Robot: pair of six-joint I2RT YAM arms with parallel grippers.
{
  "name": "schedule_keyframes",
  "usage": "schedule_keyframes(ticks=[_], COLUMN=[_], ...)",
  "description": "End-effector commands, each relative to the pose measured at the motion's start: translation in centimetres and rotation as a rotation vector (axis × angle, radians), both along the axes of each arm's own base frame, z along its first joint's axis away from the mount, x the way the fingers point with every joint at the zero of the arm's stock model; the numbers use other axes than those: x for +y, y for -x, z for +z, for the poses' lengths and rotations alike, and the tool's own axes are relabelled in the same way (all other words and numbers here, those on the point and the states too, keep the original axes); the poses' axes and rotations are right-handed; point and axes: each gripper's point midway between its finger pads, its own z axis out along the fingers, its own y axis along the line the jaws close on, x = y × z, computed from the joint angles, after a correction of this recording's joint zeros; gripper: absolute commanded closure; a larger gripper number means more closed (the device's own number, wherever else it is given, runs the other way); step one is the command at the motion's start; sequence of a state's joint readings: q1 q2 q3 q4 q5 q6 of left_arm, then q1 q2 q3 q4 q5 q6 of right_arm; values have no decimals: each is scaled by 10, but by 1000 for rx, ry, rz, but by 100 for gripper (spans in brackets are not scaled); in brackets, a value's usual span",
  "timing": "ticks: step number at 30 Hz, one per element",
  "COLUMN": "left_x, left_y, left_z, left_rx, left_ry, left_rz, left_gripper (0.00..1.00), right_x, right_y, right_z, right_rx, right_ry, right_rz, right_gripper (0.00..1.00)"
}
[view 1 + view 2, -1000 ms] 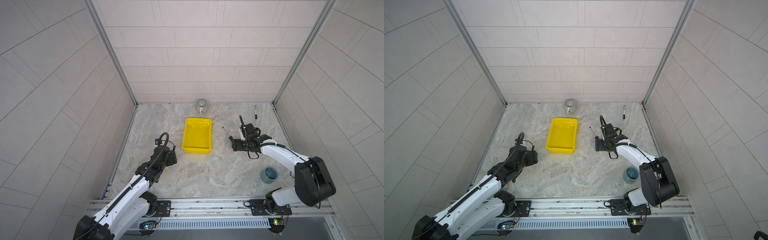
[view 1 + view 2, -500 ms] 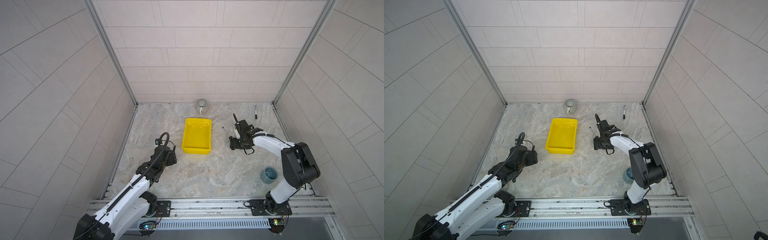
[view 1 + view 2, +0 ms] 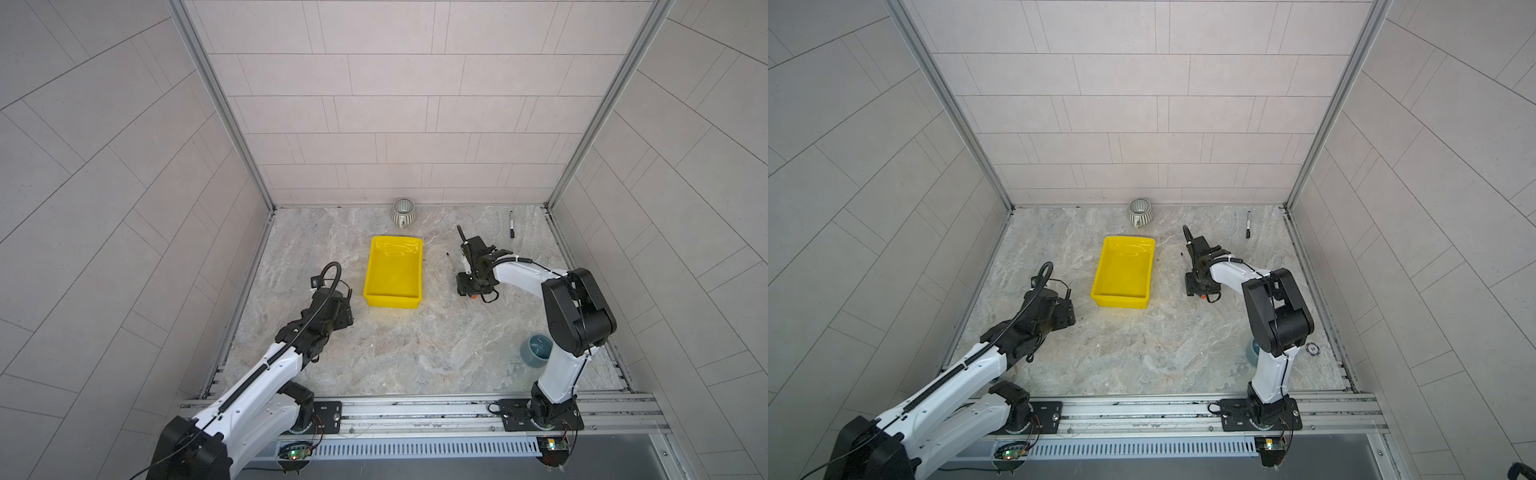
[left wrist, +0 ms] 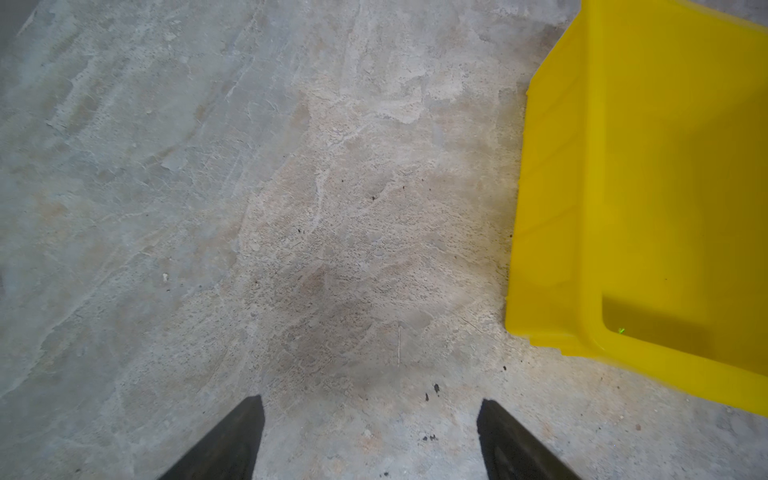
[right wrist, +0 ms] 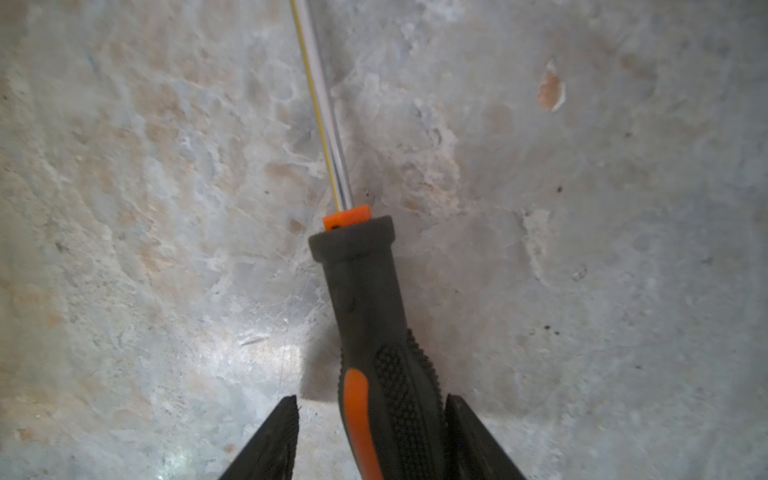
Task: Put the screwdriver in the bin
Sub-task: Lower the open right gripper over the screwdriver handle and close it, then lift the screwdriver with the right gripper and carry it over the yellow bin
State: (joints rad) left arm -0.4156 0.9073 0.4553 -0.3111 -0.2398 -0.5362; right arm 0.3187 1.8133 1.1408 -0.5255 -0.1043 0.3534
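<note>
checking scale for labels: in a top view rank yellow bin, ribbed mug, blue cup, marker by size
1. yellow bin
2. ribbed mug and blue cup: too alike, cup partly hidden
3. marker, slimmest

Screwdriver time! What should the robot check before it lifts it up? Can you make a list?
1. The screwdriver handle sits between the fingers of the right gripper: ok.
2. Both fingers squeeze the handle: not ok, a gap shows beside one finger.
3. The bin has room: ok, it looks empty.
4. The table between screwdriver and bin is bare: ok.
5. The left gripper is out of the way: ok, open over bare table beside the bin.
</note>
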Motion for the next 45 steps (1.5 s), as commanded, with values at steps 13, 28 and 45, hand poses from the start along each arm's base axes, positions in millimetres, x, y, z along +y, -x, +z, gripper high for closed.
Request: schedule_keyframes(ticks=[13,28,45], left_x=[8,-2,4], left_y=[-2,-3,-1], left_z=[5,2,9], left_rx=[-30,3,-56], left_ry=[10,32,44], left_rz=[77,37,60], left_gripper=[14,13,12], right_x=[17,126,280], right_y=[26,53,14], right_z=[-1,136,107], right_rx=[-1,-360,-273], right_ry=[-19,-388,-647], right_rz=[-12,-159,-216], right_gripper=[87,100,100])
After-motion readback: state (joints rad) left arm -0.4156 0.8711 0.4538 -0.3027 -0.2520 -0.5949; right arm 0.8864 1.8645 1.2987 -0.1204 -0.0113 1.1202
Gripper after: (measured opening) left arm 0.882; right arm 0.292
